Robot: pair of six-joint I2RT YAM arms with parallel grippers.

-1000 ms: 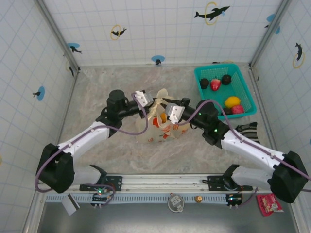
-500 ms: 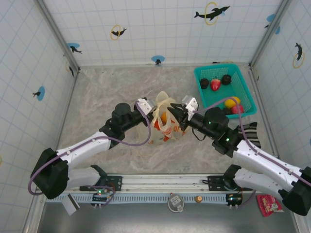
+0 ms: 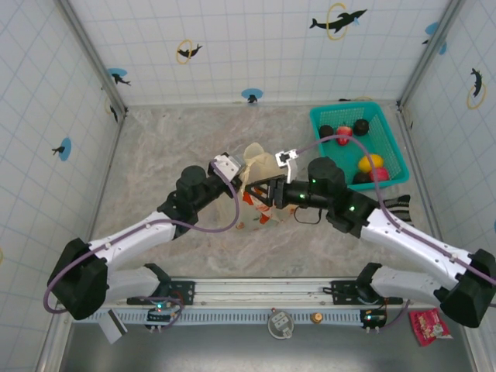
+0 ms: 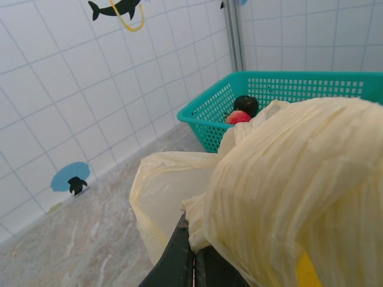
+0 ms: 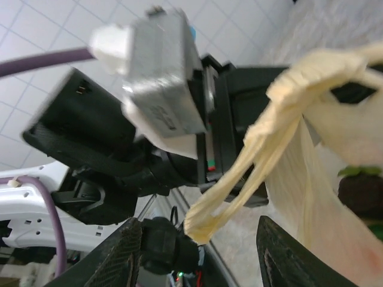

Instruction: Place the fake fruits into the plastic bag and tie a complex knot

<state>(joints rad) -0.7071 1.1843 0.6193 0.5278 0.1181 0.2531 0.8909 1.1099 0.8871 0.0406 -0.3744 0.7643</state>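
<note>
The right hand (image 3: 266, 191) has swung to 3 o'clock of the mid-bench plastic bag (image 3: 260, 163) and spread its jaws around a handle, gripping nothing, while the left hand (image 4: 191, 263) pinches the bag, so knotting looks premature with fake fruits (image 3: 370, 163) at 2 o'clock.

**Bright, even light; right wrist view partly blurred**

Soft white light from overhead leaves only faint shadows on my desk (image 3: 155, 147). My left wrist camera holds the tiled wall (image 4: 90, 78) sharp, the plastic bag (image 4: 299, 179) close up soft. My right wrist picture is smeared in parts.
</note>
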